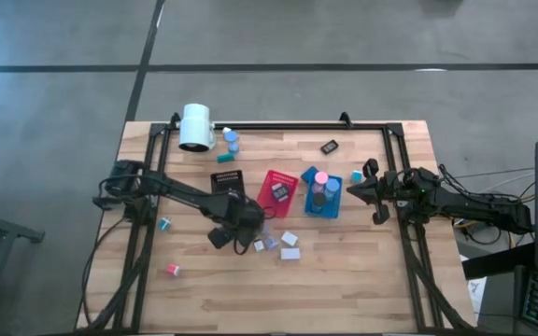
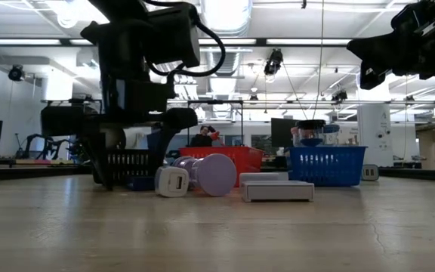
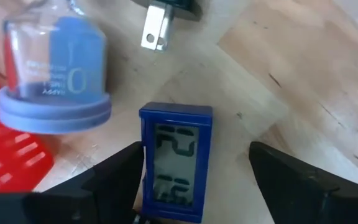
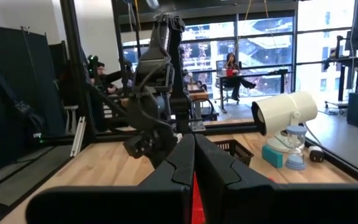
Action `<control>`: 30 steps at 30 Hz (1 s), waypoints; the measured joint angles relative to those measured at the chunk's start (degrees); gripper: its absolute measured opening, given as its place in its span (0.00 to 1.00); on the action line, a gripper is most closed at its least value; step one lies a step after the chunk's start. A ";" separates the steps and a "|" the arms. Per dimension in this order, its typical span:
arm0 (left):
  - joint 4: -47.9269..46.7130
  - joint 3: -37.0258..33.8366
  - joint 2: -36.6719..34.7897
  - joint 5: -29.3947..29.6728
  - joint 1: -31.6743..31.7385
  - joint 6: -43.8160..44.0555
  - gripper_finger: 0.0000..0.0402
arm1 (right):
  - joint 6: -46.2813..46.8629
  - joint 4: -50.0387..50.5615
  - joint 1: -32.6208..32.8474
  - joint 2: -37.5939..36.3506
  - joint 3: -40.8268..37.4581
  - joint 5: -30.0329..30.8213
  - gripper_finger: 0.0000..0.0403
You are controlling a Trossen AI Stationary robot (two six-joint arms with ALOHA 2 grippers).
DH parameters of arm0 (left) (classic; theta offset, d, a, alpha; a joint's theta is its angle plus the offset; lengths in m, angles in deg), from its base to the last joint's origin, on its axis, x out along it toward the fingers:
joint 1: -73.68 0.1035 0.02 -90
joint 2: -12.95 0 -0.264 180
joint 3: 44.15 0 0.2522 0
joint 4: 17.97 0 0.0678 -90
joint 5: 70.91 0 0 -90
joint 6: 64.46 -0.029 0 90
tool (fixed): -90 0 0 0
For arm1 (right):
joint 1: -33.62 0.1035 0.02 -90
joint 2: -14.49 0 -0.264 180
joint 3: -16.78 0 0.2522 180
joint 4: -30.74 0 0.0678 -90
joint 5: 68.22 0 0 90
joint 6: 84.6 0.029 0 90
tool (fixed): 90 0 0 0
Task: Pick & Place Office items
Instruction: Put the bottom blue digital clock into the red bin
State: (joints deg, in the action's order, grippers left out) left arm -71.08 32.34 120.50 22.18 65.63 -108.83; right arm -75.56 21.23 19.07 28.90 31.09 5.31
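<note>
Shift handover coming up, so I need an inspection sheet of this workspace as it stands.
Surface: wooden table, black frame rails.
Job's things: small blue clock between the left fingers; blue-capped vial beside it; white blocks nearby; filled blue tray.
Clutter: white cylinder at the far edge.
Grippers: left gripper open around the clock; right gripper shut, raised by the blue tray.
Cables: along both arms.
Surroundings: seated person beyond.

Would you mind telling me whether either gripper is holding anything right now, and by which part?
Nothing is held. The left gripper stands open around the small blue digital clock, fingers not yet closed on its sides. The right gripper is shut and empty.
</note>
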 joint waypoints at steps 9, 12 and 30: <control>-0.02 -0.18 0.37 -2.57 0.23 -2.26 0.47 | -0.06 0.41 0.02 0.00 0.00 0.00 0.02; 0.16 -0.21 0.09 -3.26 0.12 -2.15 0.36 | -0.06 0.39 0.02 0.00 0.01 0.00 0.02; -0.08 1.89 -27.08 -3.54 -6.28 20.00 0.35 | -0.25 0.78 0.01 0.46 0.02 0.07 0.02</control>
State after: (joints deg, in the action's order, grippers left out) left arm -71.17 34.23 93.42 18.64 59.35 -88.83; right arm -75.81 22.01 19.08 29.36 31.12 5.37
